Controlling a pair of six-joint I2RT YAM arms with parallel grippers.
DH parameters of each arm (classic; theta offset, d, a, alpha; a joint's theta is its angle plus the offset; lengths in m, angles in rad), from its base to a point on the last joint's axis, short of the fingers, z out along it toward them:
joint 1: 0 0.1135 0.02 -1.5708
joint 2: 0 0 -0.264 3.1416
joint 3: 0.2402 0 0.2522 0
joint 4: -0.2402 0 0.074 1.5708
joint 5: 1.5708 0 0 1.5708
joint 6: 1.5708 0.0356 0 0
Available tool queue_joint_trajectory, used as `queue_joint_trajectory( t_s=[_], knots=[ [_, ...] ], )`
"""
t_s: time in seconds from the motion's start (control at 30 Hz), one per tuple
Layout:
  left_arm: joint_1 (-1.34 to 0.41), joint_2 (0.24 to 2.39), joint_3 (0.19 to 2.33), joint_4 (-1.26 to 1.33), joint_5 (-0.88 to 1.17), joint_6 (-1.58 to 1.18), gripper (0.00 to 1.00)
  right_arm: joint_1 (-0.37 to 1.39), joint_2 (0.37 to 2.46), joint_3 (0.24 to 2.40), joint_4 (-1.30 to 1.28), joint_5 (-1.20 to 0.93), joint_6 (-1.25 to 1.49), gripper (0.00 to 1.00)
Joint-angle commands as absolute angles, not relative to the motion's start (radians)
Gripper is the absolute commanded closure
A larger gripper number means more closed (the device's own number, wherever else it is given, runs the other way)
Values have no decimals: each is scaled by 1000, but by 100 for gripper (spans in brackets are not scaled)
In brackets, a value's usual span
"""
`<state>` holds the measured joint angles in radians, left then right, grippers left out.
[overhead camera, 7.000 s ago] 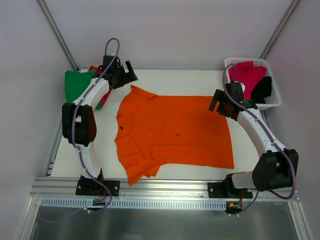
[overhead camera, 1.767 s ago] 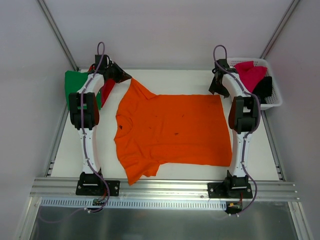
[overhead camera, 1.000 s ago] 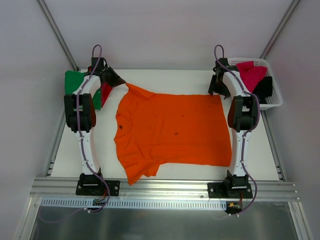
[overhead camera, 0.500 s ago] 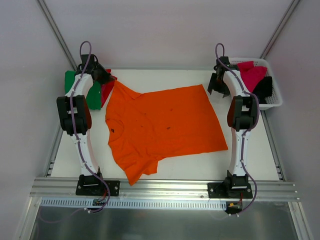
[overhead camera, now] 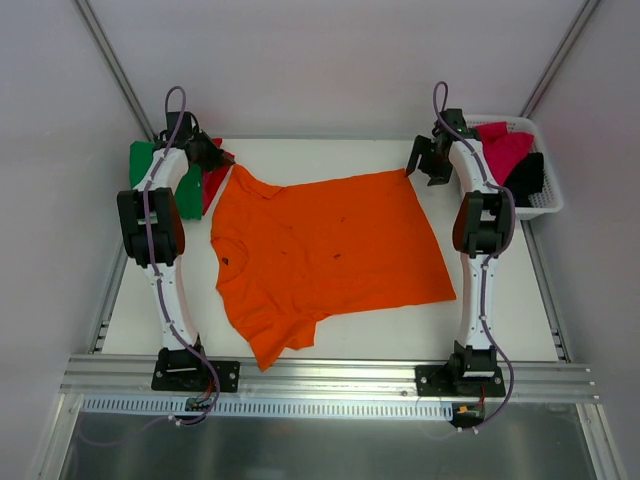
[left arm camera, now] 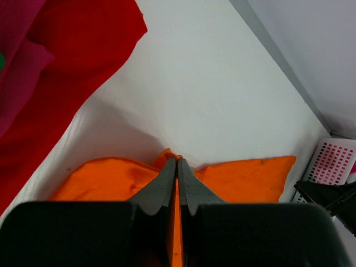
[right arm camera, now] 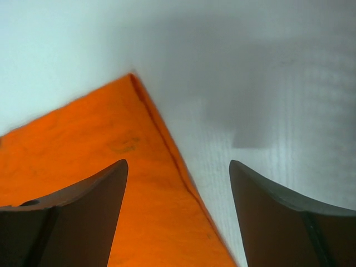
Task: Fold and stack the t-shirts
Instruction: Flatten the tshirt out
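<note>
Left wrist: orange shirt [left arm camera: 111, 178] is pinched in the left gripper [left arm camera: 177, 164] and goes out of sight under the black housing [left arm camera: 72, 233] behind the fingers. Red shirt [left arm camera: 72, 67], up-left of the fingers, clipped by top and left edges. Basket [left arm camera: 334, 161], far right of the fingers, only a corner in frame. Right wrist: right gripper [right arm camera: 177, 167] fingers cut off at bottom edge; shirt corner between them blurred. Top view: green shirt [overhead camera: 141, 165] half behind left arm [overhead camera: 163, 178].
</note>
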<state>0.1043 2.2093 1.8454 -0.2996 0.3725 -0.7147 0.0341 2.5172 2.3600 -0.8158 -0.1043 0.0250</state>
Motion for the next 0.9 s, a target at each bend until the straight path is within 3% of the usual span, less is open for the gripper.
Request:
queue_joint_trajectory(
  t_s=[0.0, 0.13, 0.33, 0.53, 0.7, 0.87],
  knots=[
    [97, 2209, 1890, -308, 408, -713, 100, 15, 2526, 2408, -756, -258, 32, 22],
    [92, 2232, 1910, -307, 454, -713, 100, 15, 2546, 2411, -690, -431, 57, 19],
    [84, 2250, 1925, -305, 485, -713, 100, 51, 2562, 2447, -689, -511, -41, 16],
    [77, 2258, 1930, -305, 505, -718, 100, 78, 2569, 2516, -727, -303, -90, 11],
    [71, 2272, 1928, -305, 537, -712, 100, 80, 2583, 2539, -713, -219, -129, 3],
    [71, 2286, 1930, -299, 557, -710, 100, 78, 2591, 2531, -687, -160, -156, 1]
  ],
)
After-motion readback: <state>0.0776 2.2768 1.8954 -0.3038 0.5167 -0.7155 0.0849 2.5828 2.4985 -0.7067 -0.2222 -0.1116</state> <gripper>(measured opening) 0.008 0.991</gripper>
